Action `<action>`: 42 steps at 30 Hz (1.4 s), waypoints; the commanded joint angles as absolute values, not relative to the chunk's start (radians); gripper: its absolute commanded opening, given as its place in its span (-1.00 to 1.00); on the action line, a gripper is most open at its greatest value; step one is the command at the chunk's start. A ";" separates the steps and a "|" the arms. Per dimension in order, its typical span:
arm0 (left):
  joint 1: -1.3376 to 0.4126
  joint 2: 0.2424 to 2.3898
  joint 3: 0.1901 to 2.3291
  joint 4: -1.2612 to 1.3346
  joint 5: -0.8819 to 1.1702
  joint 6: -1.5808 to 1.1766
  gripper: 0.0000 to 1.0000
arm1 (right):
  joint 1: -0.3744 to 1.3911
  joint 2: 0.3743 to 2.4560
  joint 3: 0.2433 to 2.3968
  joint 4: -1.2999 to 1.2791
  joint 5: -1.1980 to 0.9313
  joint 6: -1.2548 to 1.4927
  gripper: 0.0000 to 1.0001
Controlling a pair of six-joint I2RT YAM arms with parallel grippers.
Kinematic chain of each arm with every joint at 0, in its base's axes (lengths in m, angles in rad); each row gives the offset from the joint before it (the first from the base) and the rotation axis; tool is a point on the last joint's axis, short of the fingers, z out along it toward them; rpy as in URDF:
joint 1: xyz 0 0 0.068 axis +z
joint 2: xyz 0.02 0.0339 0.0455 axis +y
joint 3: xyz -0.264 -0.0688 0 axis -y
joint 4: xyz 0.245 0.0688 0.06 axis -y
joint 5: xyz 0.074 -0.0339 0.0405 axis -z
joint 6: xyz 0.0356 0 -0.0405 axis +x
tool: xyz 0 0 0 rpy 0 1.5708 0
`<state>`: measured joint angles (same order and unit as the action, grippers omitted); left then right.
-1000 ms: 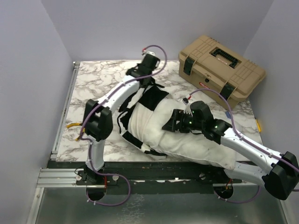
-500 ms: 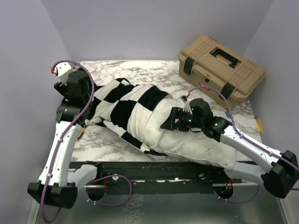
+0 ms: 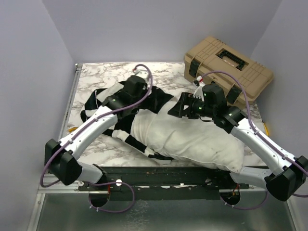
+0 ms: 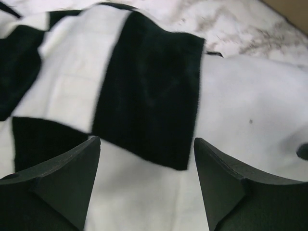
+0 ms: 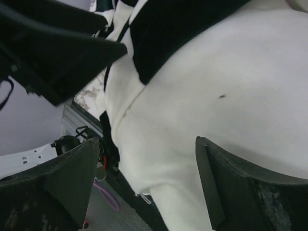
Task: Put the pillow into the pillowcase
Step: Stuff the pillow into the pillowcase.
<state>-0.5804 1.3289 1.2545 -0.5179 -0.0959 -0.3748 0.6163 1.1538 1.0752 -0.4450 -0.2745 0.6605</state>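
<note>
Pillow (image 3: 192, 142) lies mid-frame on the tabletop (image 3: 96, 77), its left end inside the checked pillowcase (image 3: 156, 98). Left claw (image 4: 147, 140) and right claw (image 5: 148, 140) hover above, both wide, gripping nothing.

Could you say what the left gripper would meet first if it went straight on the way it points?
Probably the pillowcase: a black square lies between the open fingers of the left gripper, beside the pillow; depth is unclear.

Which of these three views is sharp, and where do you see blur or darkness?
Top external view: sharp, evenly lit. Left wrist view: slightly soft, the pillowcase edges smeared, the left fingers dark. Right wrist view: the right fingers dark and unfocused, the pillow almost without texture.
</note>
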 commanded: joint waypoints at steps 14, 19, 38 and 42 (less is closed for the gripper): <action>-0.796 1.553 1.366 -0.605 -0.473 -0.230 -0.14 | 0.454 1.181 1.005 -0.460 -0.498 0.666 0.65; -0.798 1.541 1.411 -0.620 -0.483 -0.217 -1.00 | 0.454 1.215 1.000 -0.393 -0.602 0.668 0.53; -0.983 1.305 1.341 -0.396 -0.043 -0.534 -1.00 | 0.572 1.565 0.739 0.665 -0.649 1.182 -0.77; -0.983 1.195 1.225 -0.465 -0.289 -0.492 -1.00 | 0.574 1.526 0.723 0.618 -0.641 1.158 -0.77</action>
